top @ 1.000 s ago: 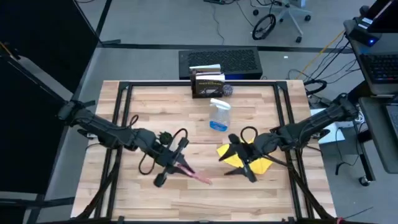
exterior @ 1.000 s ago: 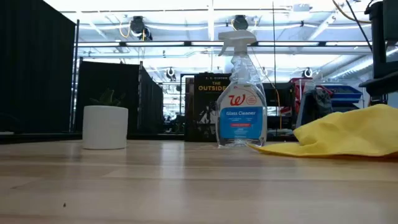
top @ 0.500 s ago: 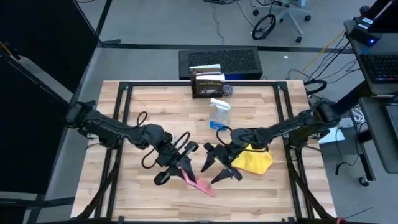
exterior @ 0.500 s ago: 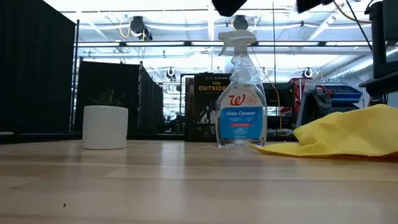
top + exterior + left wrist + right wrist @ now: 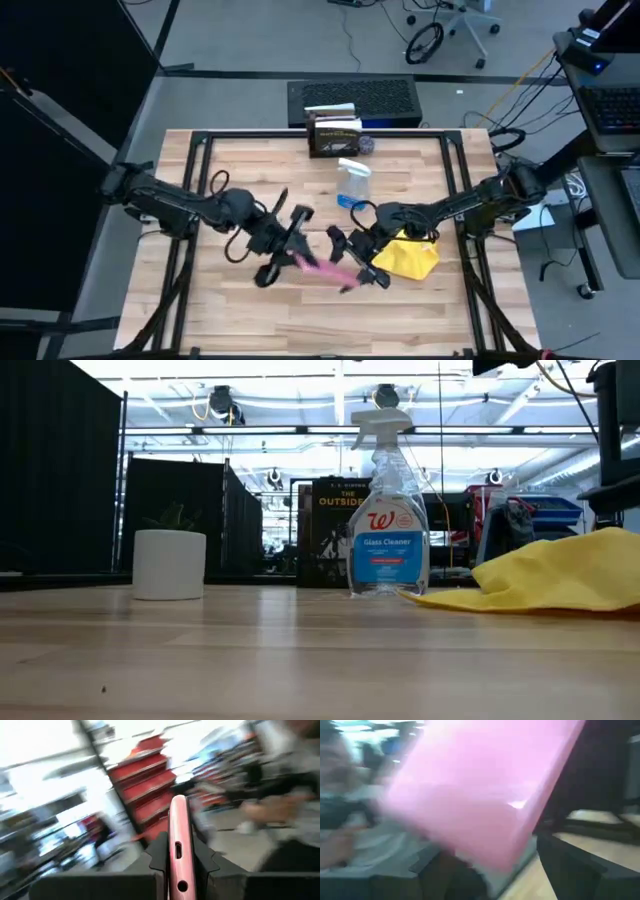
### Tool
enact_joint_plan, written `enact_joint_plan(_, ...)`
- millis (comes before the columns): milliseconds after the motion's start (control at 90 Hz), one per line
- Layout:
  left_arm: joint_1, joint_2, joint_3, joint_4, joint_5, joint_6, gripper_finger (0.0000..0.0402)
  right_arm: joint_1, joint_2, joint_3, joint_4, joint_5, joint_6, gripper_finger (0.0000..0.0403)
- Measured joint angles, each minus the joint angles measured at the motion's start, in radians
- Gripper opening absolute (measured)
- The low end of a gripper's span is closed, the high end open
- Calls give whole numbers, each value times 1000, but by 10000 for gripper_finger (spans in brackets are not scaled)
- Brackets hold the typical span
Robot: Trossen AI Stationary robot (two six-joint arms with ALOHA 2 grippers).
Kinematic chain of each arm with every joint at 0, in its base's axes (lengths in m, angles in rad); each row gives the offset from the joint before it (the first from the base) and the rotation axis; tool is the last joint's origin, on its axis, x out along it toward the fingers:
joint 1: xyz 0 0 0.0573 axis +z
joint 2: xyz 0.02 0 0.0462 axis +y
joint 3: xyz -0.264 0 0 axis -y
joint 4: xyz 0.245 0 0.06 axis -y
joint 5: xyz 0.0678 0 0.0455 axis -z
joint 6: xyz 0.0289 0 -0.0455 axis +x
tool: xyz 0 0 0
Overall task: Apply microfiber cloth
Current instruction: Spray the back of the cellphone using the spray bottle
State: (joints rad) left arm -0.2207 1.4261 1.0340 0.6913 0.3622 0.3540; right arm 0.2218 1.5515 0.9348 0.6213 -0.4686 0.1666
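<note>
High view: left gripper [image 5: 296, 250] clamps a pink phone [image 5: 322, 268] reaching the right gripper [image 5: 352, 272], spread wide beside the microfiber cloth [image 5: 408, 258].

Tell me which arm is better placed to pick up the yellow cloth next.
Probably the right. The right gripper hovers beside the microfiber cloth, which lies untouched on the table. The left gripper is farther off and already clamped on the pink phone.

Both wrist views smear with motion blur; bright ceiling lights glare in the low view.
</note>
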Motion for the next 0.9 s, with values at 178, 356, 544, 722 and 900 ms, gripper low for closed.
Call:
enact_joint_plan(178, -3, -28, -1, 132, -54, -8, 15, 1, -132, 0, -216, 317, -213, 263)
enact_joint_plan(356, -1, -58, 0, 133, -142, -6, 15, 50, -294, 0, -260, 560, -401, 263)
enact_joint_plan(544, 5, -43, -1, 134, -226, 17, 15, 137, -350, 0, -206, 746, -557, 263)
enact_joint_plan(722, 5, -37, -1, 116, -229, 26, 15, 160, -340, 0, -214, 877, -587, 256)
enact_joint_plan(900, 5, -37, -1, 103, -234, 28, 15, 161, -339, 0, -221, 882, -599, 172)
